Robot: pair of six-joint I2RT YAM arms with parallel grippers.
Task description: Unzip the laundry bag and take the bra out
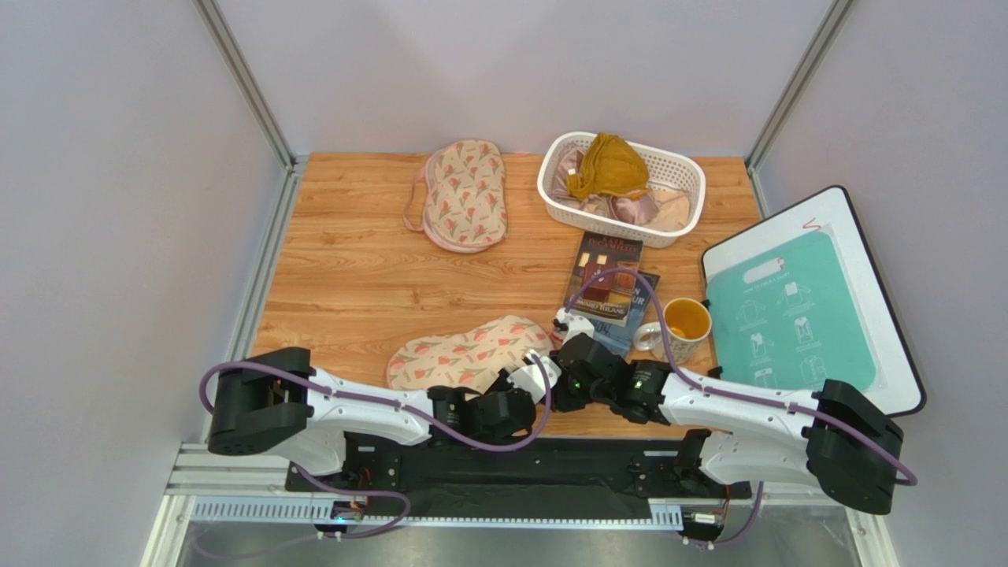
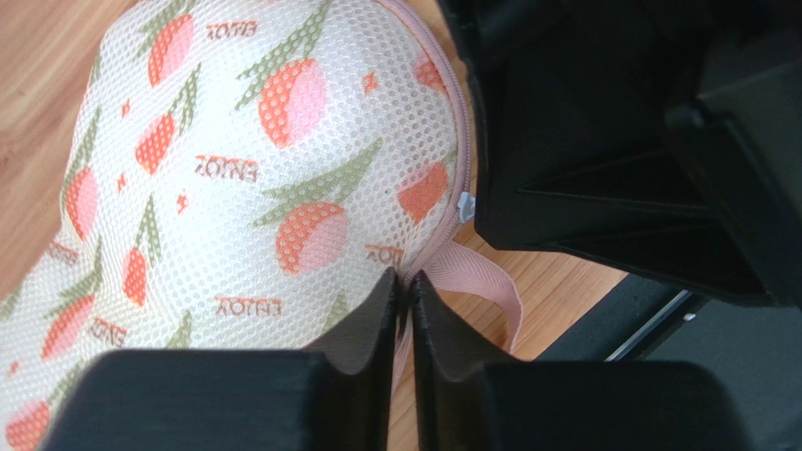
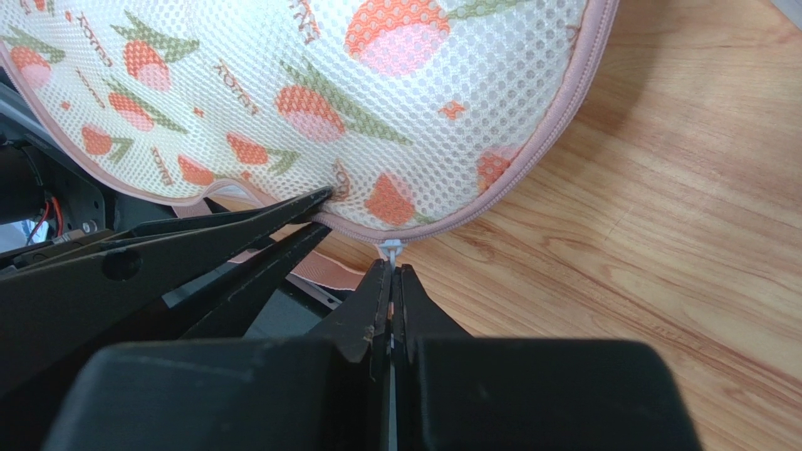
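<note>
Laundry bag (image 1: 467, 354) — zip pull (image 3: 391, 251) in right gripper (image 3: 391, 274).

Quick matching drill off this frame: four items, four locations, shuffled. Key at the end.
Items
1. near laundry bag
2. far laundry bag
3. mustard garment
4. mug

Locations
A. in the white basket
B. far side of the table, left of the basket
C. just right of the books
D. near edge, where left hand and right hand meet

Pairs: 1-D, 2-B, 3-A, 4-C
</note>
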